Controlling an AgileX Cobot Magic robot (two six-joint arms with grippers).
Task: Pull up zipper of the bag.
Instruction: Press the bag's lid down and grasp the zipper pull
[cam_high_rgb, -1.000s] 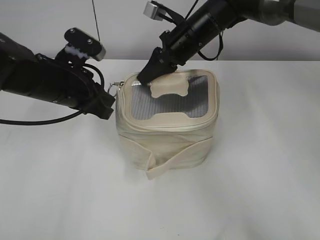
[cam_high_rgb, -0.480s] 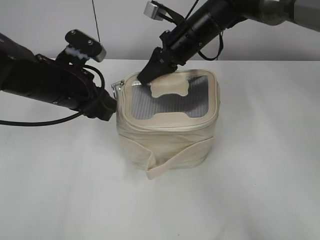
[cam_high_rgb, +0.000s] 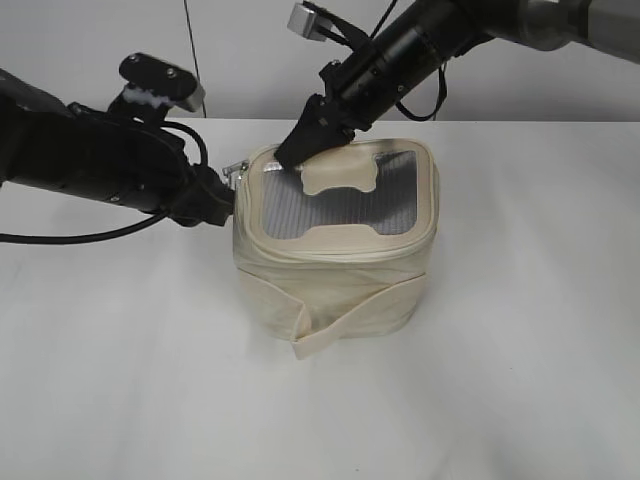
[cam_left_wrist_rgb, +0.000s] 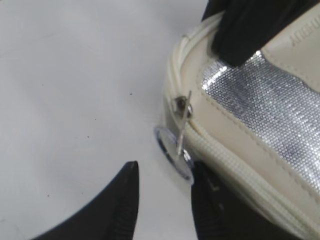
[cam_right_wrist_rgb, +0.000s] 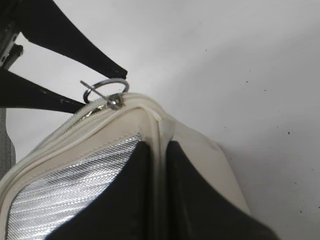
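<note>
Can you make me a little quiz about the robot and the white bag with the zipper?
1. True or false: the left end effector is open.
2. The right end effector is pinching which thing? A) silver ring pull B) the small cream-white fabric bag's lid edge
3. Fill in: the ring pull sits at the lid's ____.

Key: 1 true; 2 B; 3 corner.

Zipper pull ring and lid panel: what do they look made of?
The zipper pull ring looks like thin polished metal wire, silver with bright glints. The lid panel looks like fine woven mesh with a shiny, silvery sheen, set in the bag, whose matte cream shell reads as fabric or faux leather.
</note>
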